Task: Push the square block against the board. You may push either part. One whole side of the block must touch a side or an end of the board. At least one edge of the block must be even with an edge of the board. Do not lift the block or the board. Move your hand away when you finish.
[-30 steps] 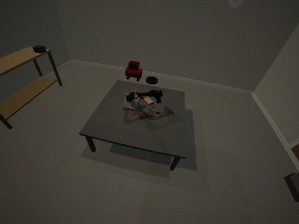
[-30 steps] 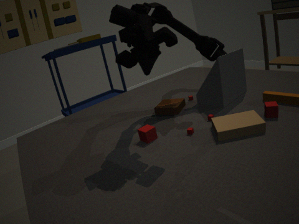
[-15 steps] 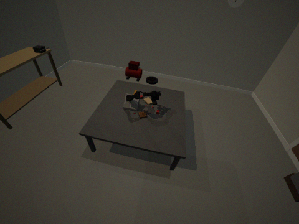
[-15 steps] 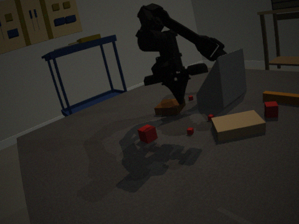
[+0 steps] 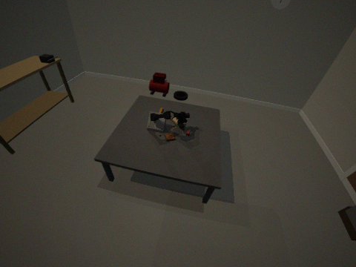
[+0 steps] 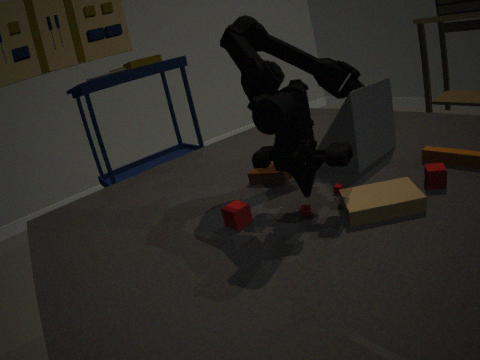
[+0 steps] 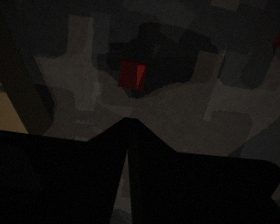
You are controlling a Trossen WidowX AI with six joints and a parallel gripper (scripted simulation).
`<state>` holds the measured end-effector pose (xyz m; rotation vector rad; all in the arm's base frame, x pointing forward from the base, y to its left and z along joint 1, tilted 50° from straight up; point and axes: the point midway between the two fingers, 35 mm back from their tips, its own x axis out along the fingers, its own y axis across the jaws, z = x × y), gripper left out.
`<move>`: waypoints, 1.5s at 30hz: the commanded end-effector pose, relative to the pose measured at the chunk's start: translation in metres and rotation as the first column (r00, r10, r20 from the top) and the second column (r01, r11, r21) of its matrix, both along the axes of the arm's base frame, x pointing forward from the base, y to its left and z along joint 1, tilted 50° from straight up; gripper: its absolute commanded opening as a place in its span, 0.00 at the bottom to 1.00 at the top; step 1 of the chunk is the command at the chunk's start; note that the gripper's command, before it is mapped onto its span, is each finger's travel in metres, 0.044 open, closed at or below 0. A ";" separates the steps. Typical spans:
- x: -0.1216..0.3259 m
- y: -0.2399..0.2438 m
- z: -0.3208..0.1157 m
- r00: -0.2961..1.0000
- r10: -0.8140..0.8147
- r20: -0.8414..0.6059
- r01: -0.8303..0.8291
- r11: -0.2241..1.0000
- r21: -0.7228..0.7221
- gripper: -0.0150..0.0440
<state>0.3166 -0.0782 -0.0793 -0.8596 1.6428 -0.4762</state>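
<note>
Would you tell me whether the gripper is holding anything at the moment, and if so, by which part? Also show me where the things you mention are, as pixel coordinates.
Nothing is held; the gripper (image 6: 307,195) (image 7: 130,124) is closed with its fingertips together.

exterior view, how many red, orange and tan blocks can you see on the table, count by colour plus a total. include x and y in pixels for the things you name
red blocks (image 6: 237,215) (image 5: 188,133) (image 7: 130,75): 4
orange blocks (image 6: 450,157) (image 5: 170,137): 2
tan block (image 6: 382,197) (image 5: 175,119) (image 7: 7,114): 1
total: 7
</note>
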 end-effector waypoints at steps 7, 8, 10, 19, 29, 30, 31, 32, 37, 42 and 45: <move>-0.004 -0.012 -0.012 1.000 -0.001 -0.023 0.001 1.000 -0.008 0.25; -0.002 -0.012 -0.013 1.000 -0.001 -0.023 0.001 1.000 -0.008 0.25; 0.001 -0.012 -0.013 1.000 -0.001 -0.023 0.001 1.000 -0.007 0.25; 0.016 -0.010 -0.017 1.000 -0.001 -0.022 0.001 1.000 -0.007 0.25; 0.032 -0.008 -0.021 1.000 -0.001 -0.021 0.001 1.000 -0.007 0.25; 0.033 -0.007 -0.021 1.000 -0.001 -0.021 0.001 1.000 -0.007 0.25; 0.035 -0.007 -0.022 1.000 -0.001 -0.021 0.001 1.000 -0.007 0.25; 0.036 -0.007 -0.022 1.000 -0.001 -0.021 0.001 1.000 -0.007 0.25; 0.044 -0.006 -0.024 1.000 -0.001 -0.020 0.001 1.000 -0.007 0.25; 0.052 -0.005 -0.027 1.000 -0.001 -0.020 0.001 1.000 -0.007 0.25; 0.057 -0.004 -0.028 1.000 -0.001 -0.019 0.001 1.000 -0.006 0.25</move>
